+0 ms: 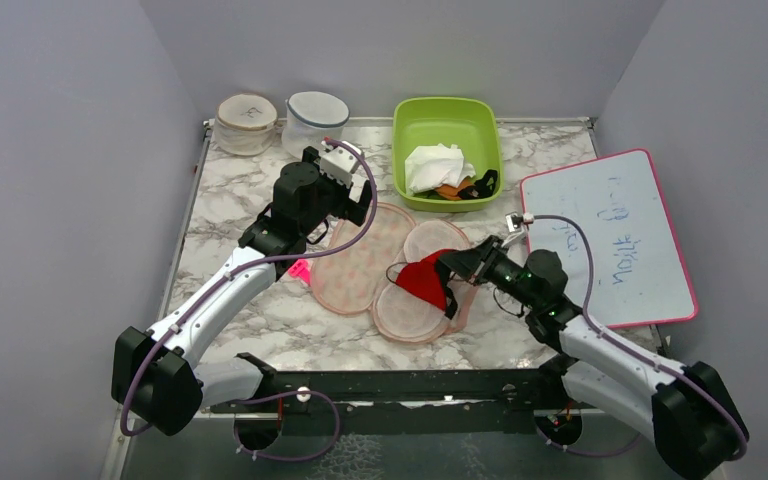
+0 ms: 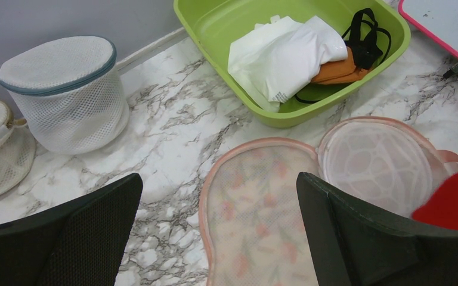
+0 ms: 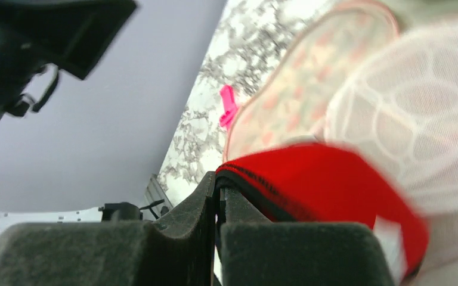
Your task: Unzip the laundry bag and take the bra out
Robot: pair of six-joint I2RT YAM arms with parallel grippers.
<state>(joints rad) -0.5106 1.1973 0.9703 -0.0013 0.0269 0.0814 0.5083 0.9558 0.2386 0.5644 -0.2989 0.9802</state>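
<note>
The peach laundry bag (image 1: 355,265) lies unzipped and spread flat on the marble, its pale mesh lining (image 1: 430,240) facing up. The red bra (image 1: 425,282) with black trim is held up above the bag's near right lobe. My right gripper (image 1: 452,268) is shut on the bra's black-trimmed edge; in the right wrist view the jaws (image 3: 219,185) pinch that edge of the bra (image 3: 328,185), with the laundry bag (image 3: 310,65) behind. My left gripper (image 1: 358,205) hovers open over the bag's left lobe; in its own view the left gripper (image 2: 220,226) straddles the laundry bag (image 2: 256,208), holding nothing. The bra (image 2: 456,202) shows at the right edge.
A green bin (image 1: 447,105) at the back holds white cloth and a black-and-orange garment. Two round white mesh tubs (image 1: 246,122) (image 1: 315,120) stand back left. A pink-framed whiteboard (image 1: 605,235) lies on the right. A small pink item (image 1: 300,270) sits by the bag's left edge.
</note>
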